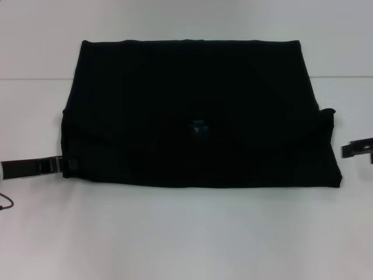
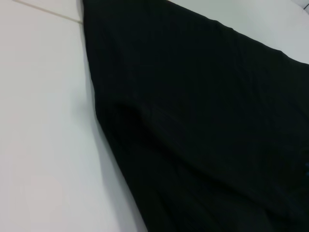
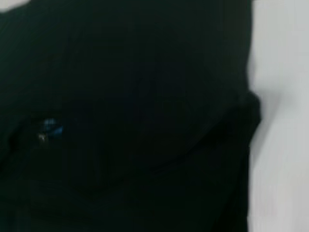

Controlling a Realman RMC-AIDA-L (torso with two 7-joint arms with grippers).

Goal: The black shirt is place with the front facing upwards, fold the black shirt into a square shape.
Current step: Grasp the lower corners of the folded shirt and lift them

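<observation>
The black shirt (image 1: 198, 111) lies flat on the white table (image 1: 186, 233), folded into a wide rectangle with no print showing. Its small blue neck label (image 1: 198, 127) sits near the middle, and a folded flap edge curves across the near half. My left gripper (image 1: 67, 165) is at the shirt's left edge, by the near left corner, touching or nearly touching the cloth. My right gripper (image 1: 349, 149) hovers just off the shirt's right edge, apart from it. The left wrist view shows the shirt's (image 2: 203, 125) edge on the table. In the right wrist view, the shirt (image 3: 145, 72) and the label (image 3: 50, 128) fill most of the picture.
White tabletop surrounds the shirt on the near side and both sides. A pale seam (image 1: 35, 79) runs across behind the shirt's far part. A thin cable (image 1: 6, 201) shows at the left edge.
</observation>
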